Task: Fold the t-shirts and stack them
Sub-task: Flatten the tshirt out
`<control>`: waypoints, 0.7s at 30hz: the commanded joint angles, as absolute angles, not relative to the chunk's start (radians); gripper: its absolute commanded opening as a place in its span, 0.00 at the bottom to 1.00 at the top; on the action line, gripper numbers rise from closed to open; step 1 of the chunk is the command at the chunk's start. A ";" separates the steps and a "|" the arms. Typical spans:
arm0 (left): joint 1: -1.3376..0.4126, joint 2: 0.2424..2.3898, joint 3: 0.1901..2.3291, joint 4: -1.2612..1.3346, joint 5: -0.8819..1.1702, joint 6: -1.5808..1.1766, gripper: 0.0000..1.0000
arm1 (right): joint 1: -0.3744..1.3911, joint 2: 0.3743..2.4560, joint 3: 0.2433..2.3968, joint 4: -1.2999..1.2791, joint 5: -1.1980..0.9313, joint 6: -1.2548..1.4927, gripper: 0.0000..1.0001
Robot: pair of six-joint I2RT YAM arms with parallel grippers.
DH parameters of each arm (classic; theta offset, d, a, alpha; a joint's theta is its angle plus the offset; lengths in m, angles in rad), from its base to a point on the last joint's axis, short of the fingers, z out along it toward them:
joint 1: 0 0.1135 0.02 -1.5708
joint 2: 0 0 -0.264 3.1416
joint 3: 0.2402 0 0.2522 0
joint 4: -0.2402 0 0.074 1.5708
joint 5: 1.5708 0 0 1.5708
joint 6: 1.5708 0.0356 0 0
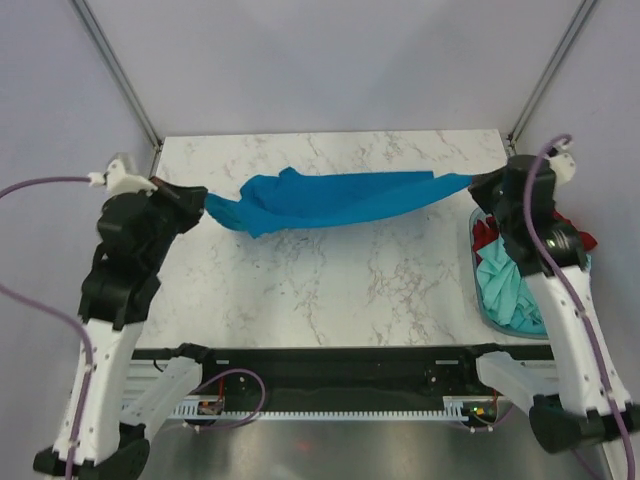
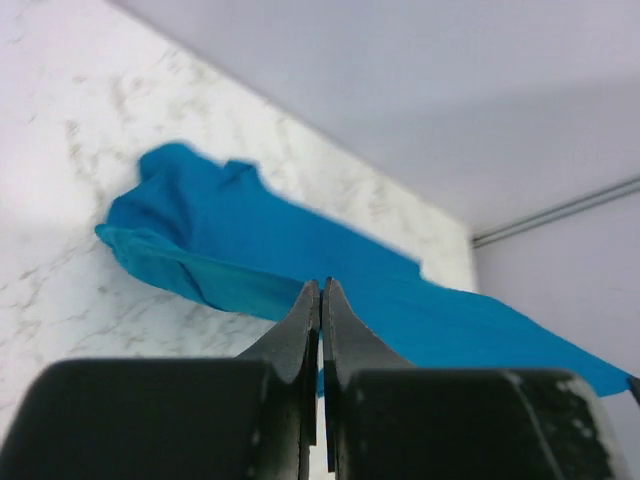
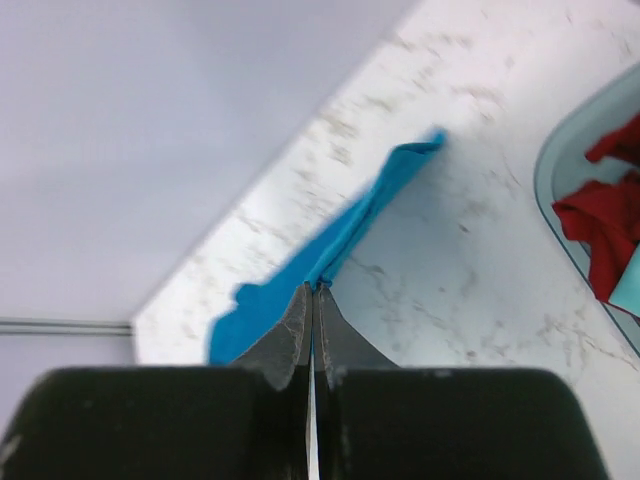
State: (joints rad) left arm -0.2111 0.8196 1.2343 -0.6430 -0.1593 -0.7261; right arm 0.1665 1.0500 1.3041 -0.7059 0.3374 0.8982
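left gripper (image 2: 321, 290): was closed on the blue t-shirt (image 1: 330, 198) at the end far from the basket (image 1: 473, 262).
right gripper (image 3: 312, 290): was clamped on the end beside the basket.
done: nothing was folded; the blue t-shirt was held stretched above the tabletop (image 1: 330, 300).
left: mint t-shirt (image 1: 510, 290) and red t-shirt (image 1: 487, 233) were bunched inside the basket.
hidden: the basket was partly covered by the right arm.

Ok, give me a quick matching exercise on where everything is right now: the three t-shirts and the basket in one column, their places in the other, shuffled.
Things:
1. blue t-shirt
2. red t-shirt
3. mint t-shirt
4. basket

Places:
A. at the right edge of the table
B. in the basket, at its far end
C. stretched wide across the table's far half, pinched at both ends
D. in the basket, nearer the arms' bases

Pairs: 1-C, 2-B, 3-D, 4-A.
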 commanded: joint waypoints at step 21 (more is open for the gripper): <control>-0.212 0.849 1.636 -0.775 -0.126 -0.731 0.02 | 0.166 0.917 1.500 -0.612 0.129 0.894 0.00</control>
State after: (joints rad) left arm -0.2115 0.6769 1.6154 -0.7605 -0.0647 -0.8288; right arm 0.1661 0.7559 1.5555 -0.7975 0.1974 0.9249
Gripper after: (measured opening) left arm 0.025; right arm 0.007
